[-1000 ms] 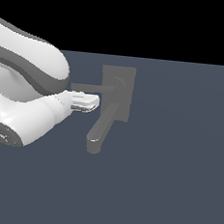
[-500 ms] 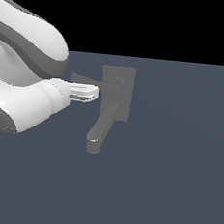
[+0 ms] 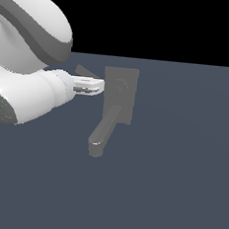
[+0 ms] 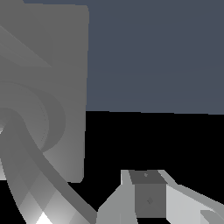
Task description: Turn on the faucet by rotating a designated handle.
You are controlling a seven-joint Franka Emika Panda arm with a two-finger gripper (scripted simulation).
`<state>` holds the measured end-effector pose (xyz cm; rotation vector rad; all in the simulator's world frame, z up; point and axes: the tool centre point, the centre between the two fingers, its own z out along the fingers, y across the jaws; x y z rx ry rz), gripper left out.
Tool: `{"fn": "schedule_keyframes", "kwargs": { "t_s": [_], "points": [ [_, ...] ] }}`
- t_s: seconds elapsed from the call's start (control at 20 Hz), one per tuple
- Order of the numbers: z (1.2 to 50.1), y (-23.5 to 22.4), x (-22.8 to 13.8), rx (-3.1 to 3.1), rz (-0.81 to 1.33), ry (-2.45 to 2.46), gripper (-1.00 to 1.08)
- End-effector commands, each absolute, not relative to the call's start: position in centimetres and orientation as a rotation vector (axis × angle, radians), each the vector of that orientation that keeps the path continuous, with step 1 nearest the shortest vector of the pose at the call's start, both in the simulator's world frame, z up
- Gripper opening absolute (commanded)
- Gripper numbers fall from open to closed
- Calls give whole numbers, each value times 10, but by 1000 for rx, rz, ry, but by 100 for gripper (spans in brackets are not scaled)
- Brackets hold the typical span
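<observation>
Empty end effector (image 3: 97,87), spread unclear, has risen beside the handle (image 3: 88,73) of the faucet (image 3: 119,94); rotation has begun.

Floor (image 3: 168,191): flat, matte slate-blue, ends at a straight far edge against black.
On it: faucet (image 3: 119,94), grey plate on the surface, spout (image 3: 103,132) running toward the viewer.
Shadows: faint, beside the spout.
</observation>
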<state>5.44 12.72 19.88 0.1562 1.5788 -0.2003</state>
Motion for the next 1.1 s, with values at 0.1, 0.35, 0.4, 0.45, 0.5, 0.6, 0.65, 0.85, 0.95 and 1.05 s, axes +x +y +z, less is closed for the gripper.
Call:
{"fn": "schedule_keyframes", "kwargs": {
  "t_s": [0.1, 0.35, 0.4, 0.45, 0.5, 0.6, 0.65, 0.85, 0.95, 1.05],
  "points": [
    [220, 123, 54, 158, -197, 1570, -100],
    [240, 118, 53, 157, -195, 1567, -100],
    [244, 117, 53, 157, -195, 1567, -100],
    [244, 117, 53, 157, -195, 1567, -100],
    [230, 116, 50, 159, -203, 1583, -100],
    [235, 111, 50, 159, -202, 1582, -100],
    [238, 109, 49, 159, -202, 1581, -100],
    [248, 101, 48, 159, -200, 1578, -100],
    [254, 96, 47, 159, -199, 1577, -100],
    [259, 92, 46, 158, -199, 1575, -100]
  ]
}}
